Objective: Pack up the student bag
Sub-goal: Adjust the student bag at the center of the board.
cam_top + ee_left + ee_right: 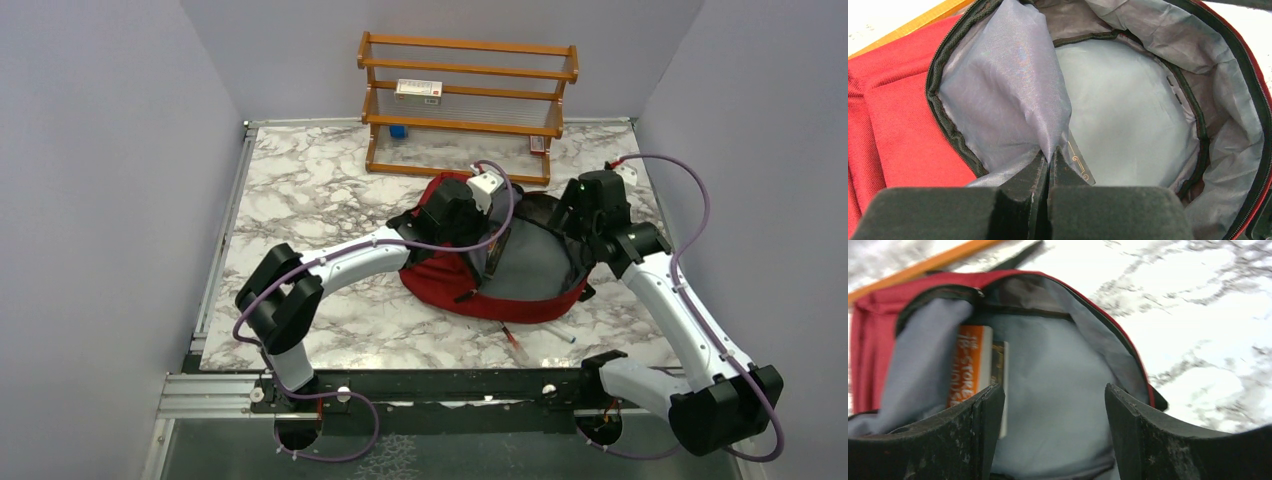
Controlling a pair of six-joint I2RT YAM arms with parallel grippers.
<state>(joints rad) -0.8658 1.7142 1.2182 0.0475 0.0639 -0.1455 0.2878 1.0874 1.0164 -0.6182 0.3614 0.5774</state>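
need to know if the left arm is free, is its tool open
No, the left tool is shut, pinching a fold of the grey lining of the bag.

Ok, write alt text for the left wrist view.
The left gripper, shut, pinches a fold of grey lining at the mouth of the open dark-red student bag. Beyond it lies the pale, unzipped main compartment.

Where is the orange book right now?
The orange book is inside the student bag, tucked against the grey lining. In the right wrist view it sits on the left, just beyond the open right gripper.
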